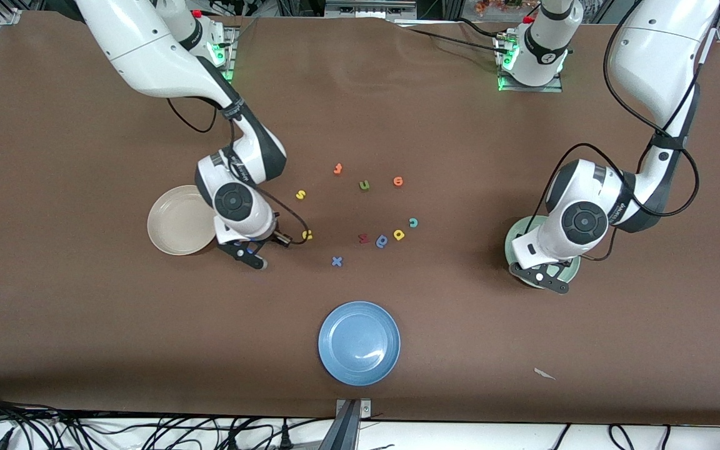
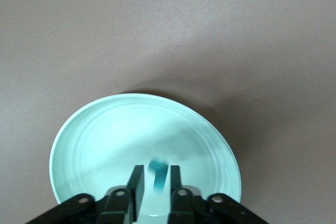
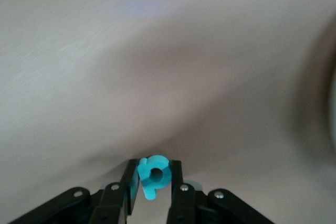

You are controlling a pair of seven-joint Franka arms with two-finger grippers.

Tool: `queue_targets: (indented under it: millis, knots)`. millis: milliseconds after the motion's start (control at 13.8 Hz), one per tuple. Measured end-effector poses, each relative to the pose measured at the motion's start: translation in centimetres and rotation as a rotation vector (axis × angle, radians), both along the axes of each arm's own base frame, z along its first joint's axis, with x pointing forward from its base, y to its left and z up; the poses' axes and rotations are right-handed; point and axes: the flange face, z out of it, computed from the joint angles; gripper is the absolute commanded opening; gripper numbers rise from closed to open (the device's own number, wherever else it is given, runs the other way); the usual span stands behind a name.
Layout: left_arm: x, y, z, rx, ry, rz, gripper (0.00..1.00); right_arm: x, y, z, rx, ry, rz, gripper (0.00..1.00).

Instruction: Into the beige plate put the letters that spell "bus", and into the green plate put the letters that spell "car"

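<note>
The right tool (image 1: 263, 251) is just beside the beige plate (image 1: 175, 220), on that plate's side toward the left arm's end of the bench (image 1: 85, 325). It is clenched on the teal "b" (image 3: 154, 174), which is pinched between both fingers (image 3: 130, 182).

The left tool (image 1: 544, 279) is over the green plate (image 2: 105, 140). A blurred teal letter (image 2: 157, 174) shows inside it above the plate's floor; I cannot tell whether the tool grips that letter or has released it.

On the bench between the two plates lie the yellow "s" (image 1: 300, 194), the green "u" (image 1: 307, 235), the teal "c" (image 1: 413, 222) and the yellow "a" (image 1: 399, 235). A blue plate (image 1: 359, 342) sits nearer the front camera.
</note>
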Motion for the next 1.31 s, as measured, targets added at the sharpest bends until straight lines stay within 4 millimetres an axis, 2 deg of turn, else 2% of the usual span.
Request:
queue_targets:
  millis: [145, 291, 436, 582, 655, 727, 800, 873, 945, 1091, 1309]
  knots:
    - [-0.4, -2.5, 0.2, -0.015, -0.003, -0.029, 1.00, 0.5, -2.6, 1.8, -0.025, 0.010, 0.050, 0.07]
    - [-1.4, -6.9, 0.8, -0.042, -0.011, -0.052, 1.00, -0.2, -5.1, 3.9, -0.038, 0.005, 0.116, 0.07]
    - [-3.1, -12.3, 1.7, -0.081, -0.021, -0.018, 1.00, -2.2, -8.4, 5.4, -0.036, -0.028, 0.186, 0.07]
    - [-5.1, -16.9, 2.0, -0.103, -0.018, -0.004, 1.00, -5.0, -12.9, 5.2, -0.030, -0.061, 0.261, 0.07]
    - [-6.2, -18.8, 1.7, -0.108, -0.014, -0.007, 1.00, -6.3, -15.2, 4.7, -0.028, -0.070, 0.297, 0.10]
    - [-7.2, -20.9, 1.1, -0.120, -0.019, -0.009, 1.00, -7.2, -17.3, 4.2, -0.027, -0.080, 0.334, 0.42]
    - [-8.2, -23.1, 0.3, -0.141, -0.031, -0.005, 1.00, -7.8, -19.2, 3.9, -0.027, -0.086, 0.364, 0.94]
    - [-9.2, -25.0, -0.8, -0.163, -0.039, 0.000, 0.99, -8.0, -20.4, 3.7, -0.028, -0.089, 0.378, 1.00]
    - [-9.9, -26.3, -1.9, -0.182, -0.040, 0.004, 0.97, -8.1, -20.8, 3.7, -0.025, -0.091, 0.376, 1.00]
    - [-10.5, -27.1, -3.9, -0.204, -0.033, 0.010, 0.88, -8.0, -19.9, 3.9, 0.005, -0.102, 0.350, 1.00]
    - [-10.8, -27.2, -5.0, -0.204, -0.018, 0.011, 0.67, -7.8, -15.5, 4.8, 0.045, -0.133, 0.285, 1.00]
